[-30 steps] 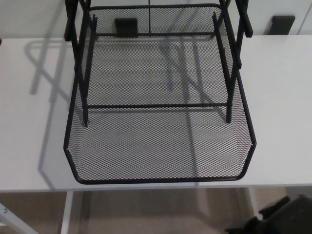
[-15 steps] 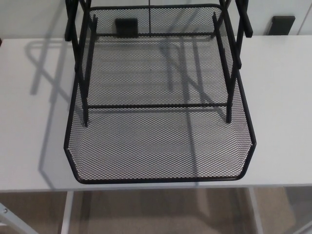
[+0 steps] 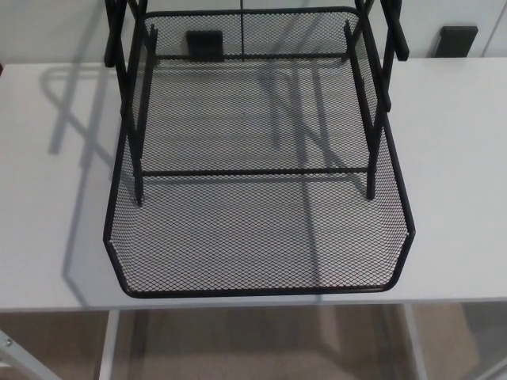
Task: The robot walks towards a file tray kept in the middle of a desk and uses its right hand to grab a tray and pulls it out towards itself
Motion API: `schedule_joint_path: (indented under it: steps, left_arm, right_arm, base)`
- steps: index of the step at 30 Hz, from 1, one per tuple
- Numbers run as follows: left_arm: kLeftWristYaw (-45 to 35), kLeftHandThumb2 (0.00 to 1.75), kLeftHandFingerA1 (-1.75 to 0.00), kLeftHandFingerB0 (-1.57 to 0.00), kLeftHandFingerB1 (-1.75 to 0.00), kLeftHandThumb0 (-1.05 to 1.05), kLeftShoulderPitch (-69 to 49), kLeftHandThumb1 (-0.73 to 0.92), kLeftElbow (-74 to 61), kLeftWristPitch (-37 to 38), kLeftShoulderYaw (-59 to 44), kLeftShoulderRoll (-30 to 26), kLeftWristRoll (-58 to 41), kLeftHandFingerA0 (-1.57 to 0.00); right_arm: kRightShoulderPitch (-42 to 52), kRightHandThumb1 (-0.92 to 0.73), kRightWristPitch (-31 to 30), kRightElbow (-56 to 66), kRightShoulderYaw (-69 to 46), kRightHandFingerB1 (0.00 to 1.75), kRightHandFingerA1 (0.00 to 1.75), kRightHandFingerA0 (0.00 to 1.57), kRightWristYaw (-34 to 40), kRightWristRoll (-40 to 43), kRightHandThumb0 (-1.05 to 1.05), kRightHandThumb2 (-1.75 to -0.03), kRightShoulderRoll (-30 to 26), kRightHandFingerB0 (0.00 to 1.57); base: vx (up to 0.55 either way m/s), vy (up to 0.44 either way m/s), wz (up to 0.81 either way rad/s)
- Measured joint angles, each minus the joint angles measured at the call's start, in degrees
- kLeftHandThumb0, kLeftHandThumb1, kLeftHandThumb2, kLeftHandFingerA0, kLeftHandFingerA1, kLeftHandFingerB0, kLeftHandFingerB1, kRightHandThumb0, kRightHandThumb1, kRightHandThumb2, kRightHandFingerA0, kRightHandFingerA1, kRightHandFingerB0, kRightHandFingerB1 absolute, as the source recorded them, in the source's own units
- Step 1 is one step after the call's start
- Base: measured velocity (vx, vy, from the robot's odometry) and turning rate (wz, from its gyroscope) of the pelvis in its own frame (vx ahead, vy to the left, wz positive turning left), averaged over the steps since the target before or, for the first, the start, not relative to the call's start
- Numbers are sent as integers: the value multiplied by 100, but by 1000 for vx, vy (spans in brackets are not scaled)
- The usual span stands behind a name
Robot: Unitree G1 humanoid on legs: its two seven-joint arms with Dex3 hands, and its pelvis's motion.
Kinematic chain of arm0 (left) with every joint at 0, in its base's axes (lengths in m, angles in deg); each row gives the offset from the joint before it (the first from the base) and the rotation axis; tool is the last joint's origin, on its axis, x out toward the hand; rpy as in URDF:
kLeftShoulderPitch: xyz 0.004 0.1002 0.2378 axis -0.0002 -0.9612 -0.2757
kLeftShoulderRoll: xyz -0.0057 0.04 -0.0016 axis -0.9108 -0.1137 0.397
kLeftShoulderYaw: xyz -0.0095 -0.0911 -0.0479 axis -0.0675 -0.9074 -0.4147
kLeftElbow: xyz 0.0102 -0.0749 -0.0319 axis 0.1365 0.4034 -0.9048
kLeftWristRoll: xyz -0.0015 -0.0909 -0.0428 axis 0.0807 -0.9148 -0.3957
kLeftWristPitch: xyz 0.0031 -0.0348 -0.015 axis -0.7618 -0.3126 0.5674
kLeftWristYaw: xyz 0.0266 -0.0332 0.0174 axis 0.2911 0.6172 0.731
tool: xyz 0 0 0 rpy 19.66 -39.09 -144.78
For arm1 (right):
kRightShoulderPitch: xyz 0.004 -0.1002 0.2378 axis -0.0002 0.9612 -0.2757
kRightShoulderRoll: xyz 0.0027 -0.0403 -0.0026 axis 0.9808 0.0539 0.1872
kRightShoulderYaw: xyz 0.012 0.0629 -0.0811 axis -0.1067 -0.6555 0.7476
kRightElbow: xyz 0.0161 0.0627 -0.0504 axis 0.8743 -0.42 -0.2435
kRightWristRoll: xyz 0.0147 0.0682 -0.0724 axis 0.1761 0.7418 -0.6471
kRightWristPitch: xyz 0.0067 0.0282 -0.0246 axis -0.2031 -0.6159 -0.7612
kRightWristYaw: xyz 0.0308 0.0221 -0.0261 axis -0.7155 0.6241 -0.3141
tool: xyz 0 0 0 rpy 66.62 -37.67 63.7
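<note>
Neither robot hand shows in the head view, so whether either is wide, narrow or holding anything cannot be told. The black mesh tray (image 3: 261,245) sits drawn out of the file tray frame (image 3: 127,95) on the white table (image 3: 55,198), its front rim close to the table's near edge. The pull looks largely done; any further pull would call for the right robot hand to come back to that rim. The mesh tray is empty.
</note>
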Motion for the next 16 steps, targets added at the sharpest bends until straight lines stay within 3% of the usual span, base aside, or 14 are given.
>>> schedule_joint_path:
  steps: [1, 2, 4, 5, 9, 10, 12, 13, 14, 16]
  left_arm:
    - [20, 68, -69, -41, -61, -52, 2, 23, 22, 0, -23, 9, -1, -57]
    - [35, 49, -64, -44, -56, -46, 11, 30, 33, 0, -41, 13, -2, -57]
    - [53, 50, -63, -43, -55, -46, 26, 31, 49, 0, -77, 13, -2, -56]
    - [68, 68, -66, -39, -60, -47, 38, 22, 63, 0, -100, 14, -2, -50]
    - [96, 67, -70, -34, -61, -39, 137, 22, 152, 0, -219, 17, -19, -44]
    - [97, 67, -69, -34, -61, -39, 186, 22, 201, -1, -289, 24, -34, -43]
    - [117, 67, -70, -33, -61, -38, 265, 20, 282, -3, -422, 47, -51, -43]
    - [137, 68, -70, -32, -60, -38, 303, 20, 330, -4, -481, 64, -57, -44]
    - [152, 68, -70, -31, -61, -39, 332, 20, 376, -4, -526, 74, -61, -44]
    - [170, 68, -71, -30, -60, -38, 370, 21, 440, -4, -571, 80, -62, -43]
  right_arm:
    - [-107, -57, -79, -228, 11, 35, 44, 8, 12, 51, -61, -73, 170, 5]
    - [-193, -47, -116, -449, 41, 50, 50, 1, 28, 78, -35, -98, 290, 0]
    - [-314, -47, -159, -792, 102, 50, 50, 1, 60, 96, -35, -98, 421, 0]
    - [-389, -46, -176, -1002, 129, 49, 50, 1, 93, 103, -35, -97, 485, 0]
    - [-724, -46, -183, -1657, 172, 49, 50, 1, 218, 201, -36, -98, 564, 0]
    - [-822, -62, -179, -1841, 181, 31, 37, 11, 260, 250, -56, -59, 563, 9]
    - [-975, -62, -166, -2155, 201, 31, 38, 11, 323, 353, -54, -58, 558, 7]
    - [-1026, -54, -145, -2278, 216, 37, 41, 6, 344, 415, -59, -73, 551, 6]
    - [-1073, -48, -120, -2382, 231, 49, 50, 1, 363, 471, -34, -99, 540, 0]
    - [-1141, -48, -89, -2501, 258, 49, 50, 1, 389, 533, -34, -99, 526, 0]
  base:
    - [0, 0, 0]
    - [0, 0, 0]
    - [0, 0, 0]
    - [0, 0, 0]
    - [0, 0, 0]
    - [0, 0, 0]
    - [0, 0, 0]
    - [0, 0, 0]
    - [0, 0, 0]
    - [0, 0, 0]
